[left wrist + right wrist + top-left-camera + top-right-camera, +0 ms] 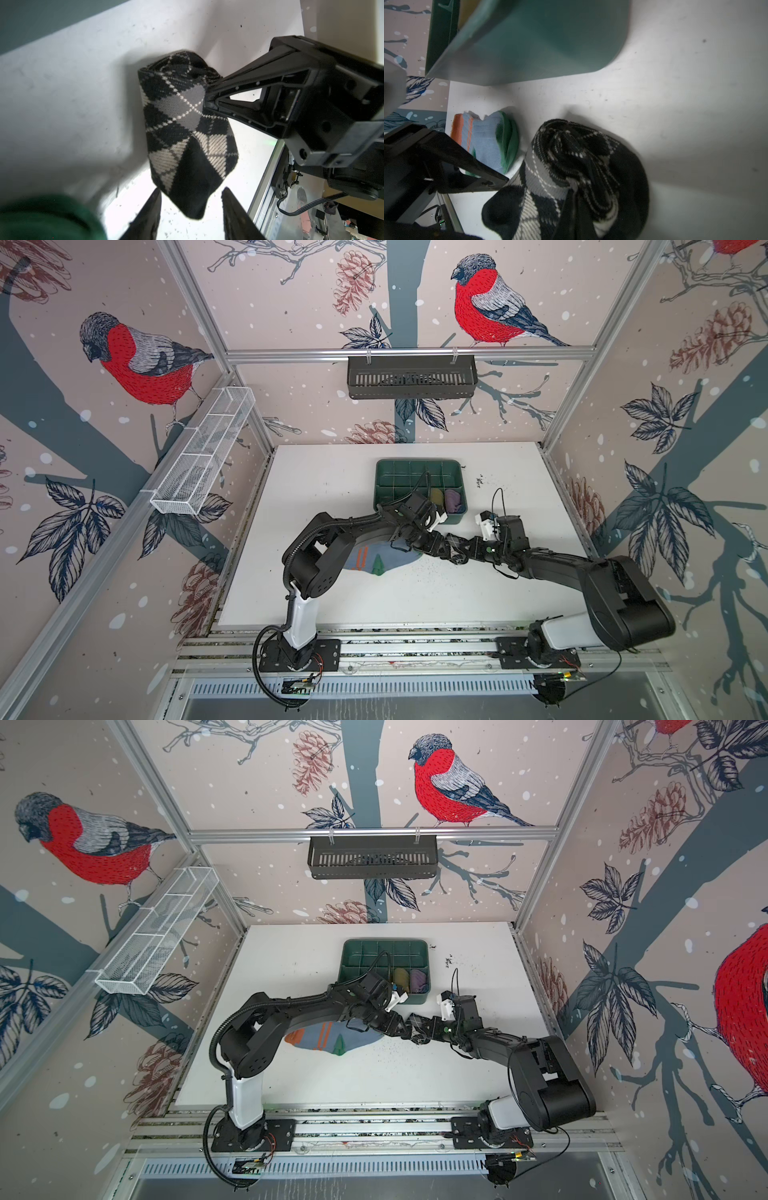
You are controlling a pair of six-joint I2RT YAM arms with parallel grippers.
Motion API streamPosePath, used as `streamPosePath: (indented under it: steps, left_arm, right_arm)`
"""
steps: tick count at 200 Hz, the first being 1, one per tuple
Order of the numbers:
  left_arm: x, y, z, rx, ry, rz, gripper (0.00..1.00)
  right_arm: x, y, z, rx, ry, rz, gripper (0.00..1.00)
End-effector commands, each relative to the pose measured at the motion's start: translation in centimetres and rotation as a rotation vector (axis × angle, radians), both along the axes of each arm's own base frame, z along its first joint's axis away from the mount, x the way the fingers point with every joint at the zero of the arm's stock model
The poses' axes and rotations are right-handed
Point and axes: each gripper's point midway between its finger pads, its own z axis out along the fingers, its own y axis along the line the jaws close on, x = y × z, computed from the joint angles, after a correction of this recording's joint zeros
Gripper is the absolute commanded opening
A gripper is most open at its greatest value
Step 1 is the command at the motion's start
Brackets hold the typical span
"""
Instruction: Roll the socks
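Note:
The black-grey-white argyle sock (456, 549) (419, 1029) (187, 128) (571, 166) hangs bunched in a loose roll just above the white table, in front of the green tray. My right gripper (469, 551) (434, 1031) (207, 97) (575, 209) is shut on its side. My left gripper (434, 545) (401, 1027) (192, 189) is open, its fingertips either side of the sock's black toe end. The light blue sock (374, 560) (328, 1038) (485, 137), with orange stripes and a green heel, lies flat on the table under the left arm, partly hidden.
The green divided tray (417, 461) (384, 941) (539, 41) stands behind the grippers, with an olive-yellow rolled sock (436, 496) and a purple rolled sock (454, 499) in its front right compartments. A white mesh basket (199, 456) and a black basket (411, 377) hang on the walls.

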Motion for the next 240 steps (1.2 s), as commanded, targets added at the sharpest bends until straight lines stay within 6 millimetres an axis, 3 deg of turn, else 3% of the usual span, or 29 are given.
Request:
streamPosePath:
  steps: [1,42,96,188,240]
  left_arm:
    - [0.5,0.4,1.1,-0.034,-0.040,0.022,0.49]
    - [0.0,1.3,1.3,-0.056,-0.043,0.033,0.49]
    - [-0.4,0.8,0.4,-0.091,-0.019,0.020,0.50]
    - [-0.4,1.2,-1.9,-0.072,0.019,0.013,0.50]
    - [-0.5,0.6,-2.1,-0.107,0.043,0.000,0.50]
  right_arm:
    - [-4.0,-1.6,-3.7,-0.140,0.184,-0.002,0.04]
    - [-6.5,-0.9,-4.3,-0.203,0.216,0.056,0.04]
    - [-8.9,-0.4,-4.5,-0.240,0.237,0.094,0.04]
    - [-8.8,-0.1,-4.3,-0.237,0.231,0.093,0.04]
    - [-8.9,0.0,-4.5,-0.239,0.234,0.098,0.04]
